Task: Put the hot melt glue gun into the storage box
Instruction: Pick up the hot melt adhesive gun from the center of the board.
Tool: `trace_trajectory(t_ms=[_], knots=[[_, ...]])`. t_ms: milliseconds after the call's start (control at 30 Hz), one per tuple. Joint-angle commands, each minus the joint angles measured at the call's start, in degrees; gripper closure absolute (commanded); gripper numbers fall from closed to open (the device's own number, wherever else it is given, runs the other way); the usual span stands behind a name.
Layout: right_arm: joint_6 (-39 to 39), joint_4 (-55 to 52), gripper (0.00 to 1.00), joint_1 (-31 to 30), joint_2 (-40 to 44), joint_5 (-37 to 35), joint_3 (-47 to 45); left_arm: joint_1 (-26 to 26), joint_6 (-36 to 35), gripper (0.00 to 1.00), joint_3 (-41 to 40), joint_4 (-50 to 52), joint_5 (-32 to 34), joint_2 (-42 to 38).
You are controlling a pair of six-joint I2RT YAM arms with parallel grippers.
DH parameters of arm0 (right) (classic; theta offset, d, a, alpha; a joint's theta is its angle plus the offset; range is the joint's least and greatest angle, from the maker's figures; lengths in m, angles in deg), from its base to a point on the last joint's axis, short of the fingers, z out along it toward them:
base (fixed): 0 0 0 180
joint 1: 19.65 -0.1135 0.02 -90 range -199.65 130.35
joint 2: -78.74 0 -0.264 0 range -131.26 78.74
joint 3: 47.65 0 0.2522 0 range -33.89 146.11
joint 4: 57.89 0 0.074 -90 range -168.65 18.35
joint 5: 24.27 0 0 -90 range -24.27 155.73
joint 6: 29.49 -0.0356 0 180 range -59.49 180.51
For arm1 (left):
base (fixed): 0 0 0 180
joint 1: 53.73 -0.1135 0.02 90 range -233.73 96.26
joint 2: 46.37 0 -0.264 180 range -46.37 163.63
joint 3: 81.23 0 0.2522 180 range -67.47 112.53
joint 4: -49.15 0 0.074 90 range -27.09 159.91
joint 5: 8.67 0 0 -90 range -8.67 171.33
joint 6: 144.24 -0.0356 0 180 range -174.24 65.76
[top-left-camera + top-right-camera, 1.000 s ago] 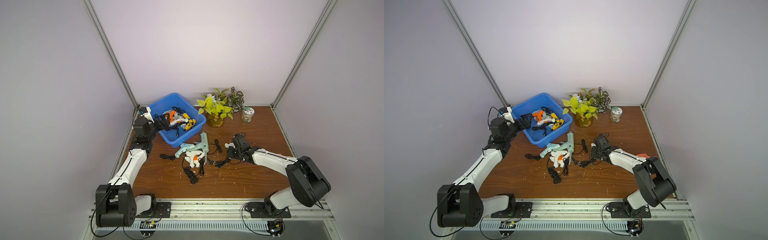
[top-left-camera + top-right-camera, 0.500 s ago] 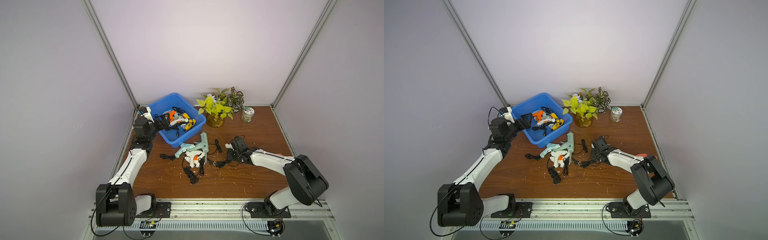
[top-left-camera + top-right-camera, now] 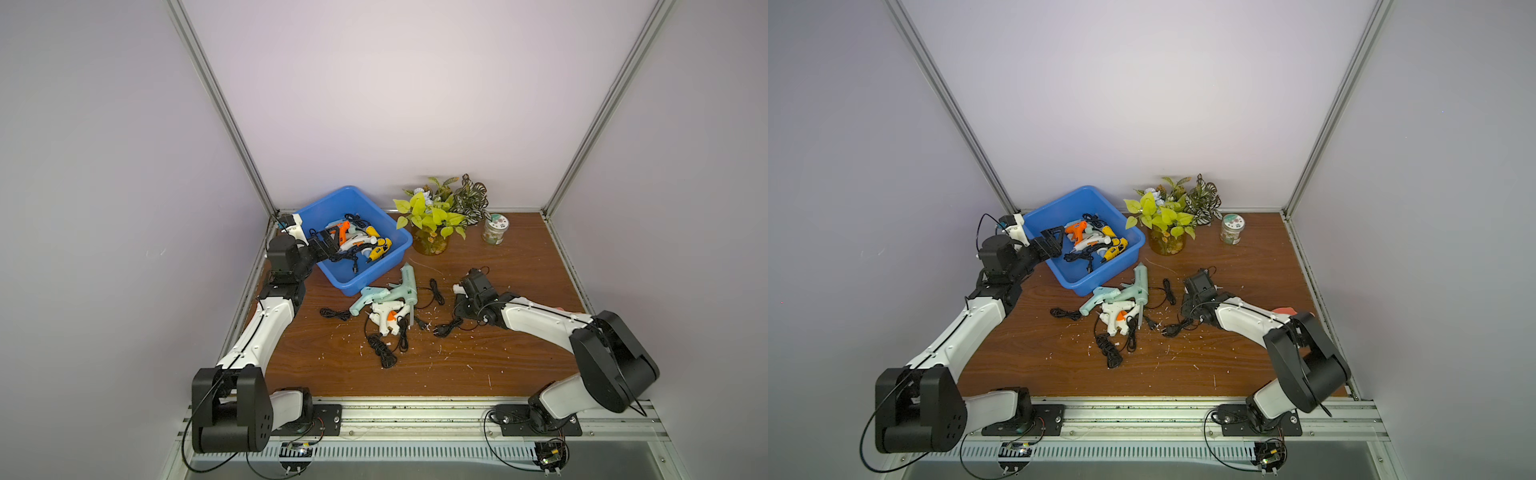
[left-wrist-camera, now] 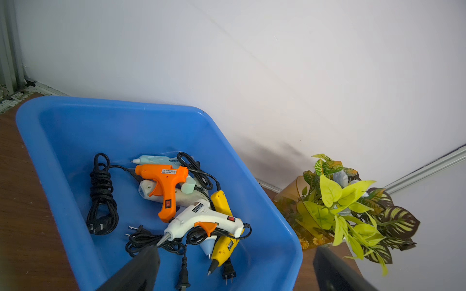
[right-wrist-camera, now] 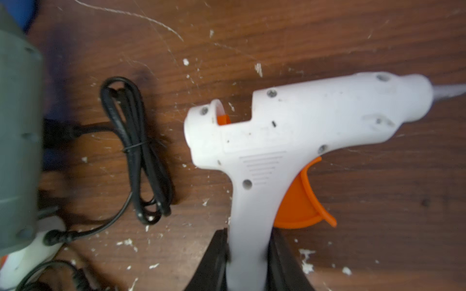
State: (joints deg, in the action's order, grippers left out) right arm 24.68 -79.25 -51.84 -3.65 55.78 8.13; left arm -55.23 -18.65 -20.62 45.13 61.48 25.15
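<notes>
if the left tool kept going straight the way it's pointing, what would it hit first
Most likely the plant or the back wall; the left tool points nearly level over the blue box, but depth is unclear.

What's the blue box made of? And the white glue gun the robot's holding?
The storage box looks like smooth, glossy molded plastic: even blue colour, rounded corners, soft shine. The white glue gun seems matte hard plastic, with molded vents and screw holes; its orange trigger looks plastic too.
</notes>
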Motion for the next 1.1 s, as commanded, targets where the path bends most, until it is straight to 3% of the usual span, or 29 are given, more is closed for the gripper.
trace_trajectory(t_ms=[0,167,400,733,933,1067], knots=[[4.4,3.0,0.87,-0.1,8.0,-2.1,-0.8,0.3,0.3,0.0,1.4,1.4,-2.4,0.4],[9.2,7.9,0.89,-0.2,16.9,0.5,-2.4,2.1,1.1,0.0,2.9,2.6,-5.4,1.5],[15.7,12.4,0.91,-0.6,21.2,8.1,-0.9,12.6,-3.8,0.0,11.1,9.3,-7.0,6.5],[21.9,14.6,0.91,-6.3,18.8,10.0,2.2,26.0,-10.9,0.0,23.9,14.7,-24.4,17.3],[24.3,15.1,0.91,-8.3,18.7,8.6,3.3,30.7,-17.0,0.0,29.8,23.1,-21.9,21.9],[25.2,14.7,0.91,-8.8,18.2,7.9,4.2,32.6,-17.9,0.07,31.4,24.2,-22.2,23.9]])
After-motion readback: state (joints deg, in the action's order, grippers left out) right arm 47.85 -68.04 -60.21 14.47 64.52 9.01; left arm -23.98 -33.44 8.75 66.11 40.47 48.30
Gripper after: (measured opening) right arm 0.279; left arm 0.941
